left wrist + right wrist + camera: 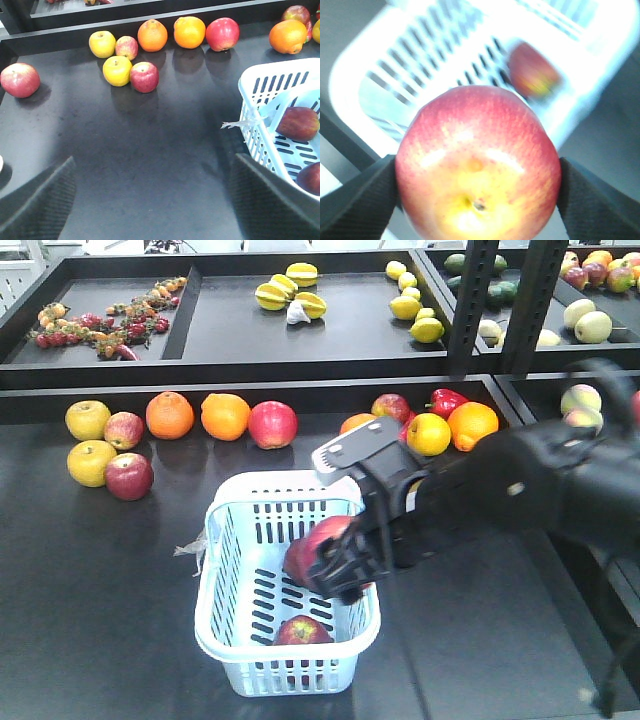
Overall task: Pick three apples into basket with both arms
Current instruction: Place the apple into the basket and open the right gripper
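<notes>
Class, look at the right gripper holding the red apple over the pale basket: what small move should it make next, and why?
Probably lower a little and open. The right gripper is shut on a glossy red apple with a yellowish patch, held above the floor of the pale blue-white slotted plastic basket, inside its rim. Another dark red apple lies nearer the front wall, so the drop spot looks free.

A shop-like produce display: dark tiered shelves [300, 340] hold sorted lemons [415, 310], oranges [170, 415] and apples [272, 424], with a plastic shopping basket [225, 635] on the black surface [90, 590].
</notes>
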You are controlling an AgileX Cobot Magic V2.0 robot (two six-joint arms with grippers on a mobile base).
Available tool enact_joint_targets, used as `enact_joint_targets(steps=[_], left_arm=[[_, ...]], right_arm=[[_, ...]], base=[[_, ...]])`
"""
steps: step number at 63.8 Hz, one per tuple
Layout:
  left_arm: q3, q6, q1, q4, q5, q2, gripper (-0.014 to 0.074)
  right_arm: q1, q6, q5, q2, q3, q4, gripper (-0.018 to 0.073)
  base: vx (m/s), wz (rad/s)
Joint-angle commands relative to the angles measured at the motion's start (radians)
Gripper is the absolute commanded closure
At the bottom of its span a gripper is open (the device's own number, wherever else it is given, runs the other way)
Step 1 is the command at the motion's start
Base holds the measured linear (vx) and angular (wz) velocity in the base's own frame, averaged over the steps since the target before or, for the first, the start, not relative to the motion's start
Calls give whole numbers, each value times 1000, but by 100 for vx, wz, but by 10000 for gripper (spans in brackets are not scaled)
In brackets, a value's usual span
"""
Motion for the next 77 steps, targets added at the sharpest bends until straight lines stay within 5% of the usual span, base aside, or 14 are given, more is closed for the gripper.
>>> enact_joint_targets(steps=[1,32,53,70,77], left_arm=[[-23,-12,3,7,-61,5,6],[-23,-12,3,7,-61,5,6],[-23,-12,3,7,-61,5,6],[-23,-12,3,7,-61,5,6],[-23,-12,3,7,-61,5,6]], right_arm=[[27,-8,-126,-3,-26,6,268],[35,-8,-141,81,-26,8,-137],[33,11,-107,59,-26,-11,-133],[30,128,-65,-52,-26,-201,-64],[-36,157,-2,-99,-26,-239,-57]], base=[[0,0],[0,0],[0,0],[0,0],[0,0]])
